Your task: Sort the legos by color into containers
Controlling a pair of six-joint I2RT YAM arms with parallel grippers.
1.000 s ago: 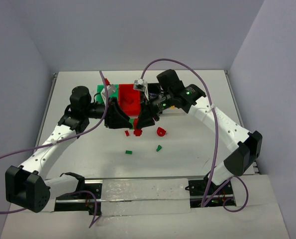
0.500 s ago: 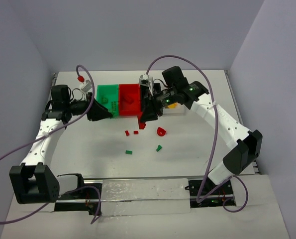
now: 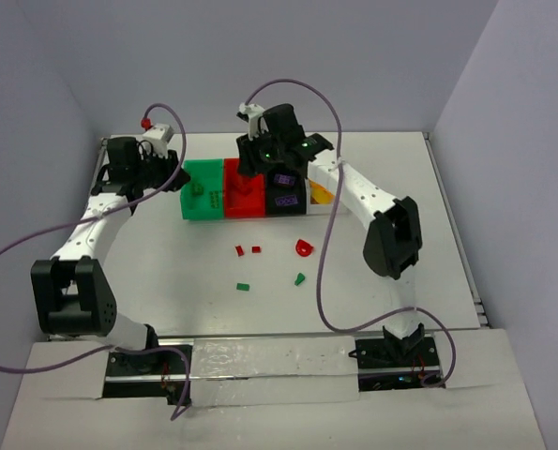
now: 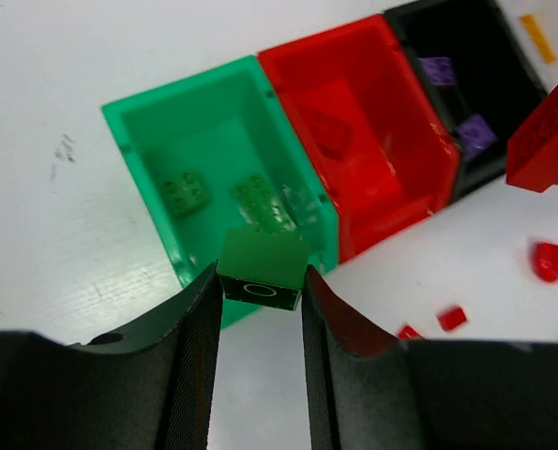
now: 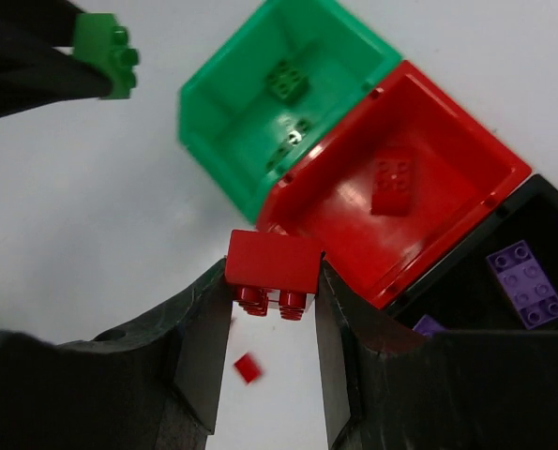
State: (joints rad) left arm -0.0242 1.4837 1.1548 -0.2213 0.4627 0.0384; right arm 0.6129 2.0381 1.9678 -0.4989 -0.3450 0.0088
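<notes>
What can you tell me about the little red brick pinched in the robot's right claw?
The red brick is a small block of glossy, solid-red plastic with round studs along one face, turned toward the wrist camera. The right gripper pinches it by two opposite sides between its black fingers, holding it level in the air, and nothing else touches it. In the wrist view it shows over a corner of the red bin, not dropped in.

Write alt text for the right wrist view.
The right claw grips a small red plastic brick near the rim of the red plastic bin. A green plastic bin and a black plastic bin flank it.
</notes>
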